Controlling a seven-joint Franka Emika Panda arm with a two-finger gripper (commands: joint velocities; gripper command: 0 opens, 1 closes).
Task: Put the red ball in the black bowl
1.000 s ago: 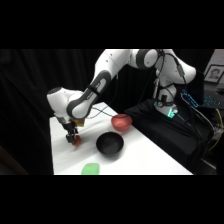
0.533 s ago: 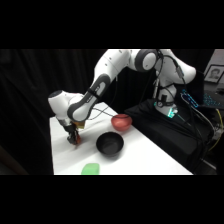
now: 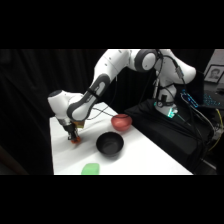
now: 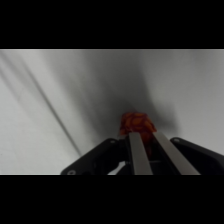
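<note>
One white robot arm is reaching down over the left part of the white table (image 3: pixel 145 160), and its pincer (image 3: pixel 74 138) is sitting low at the table surface, its two fingers (image 4: pixel 140 152) clenching the red ball (image 4: pixel 134 123) between their tips. Right of the pincer and well apart from it, the black bowl (image 3: pixel 110 144) is standing upright near the table's middle, while a pink-red bowl (image 3: pixel 121 121) is sitting farther back and a green object (image 3: pixel 90 169) is lying at the near edge.
</note>
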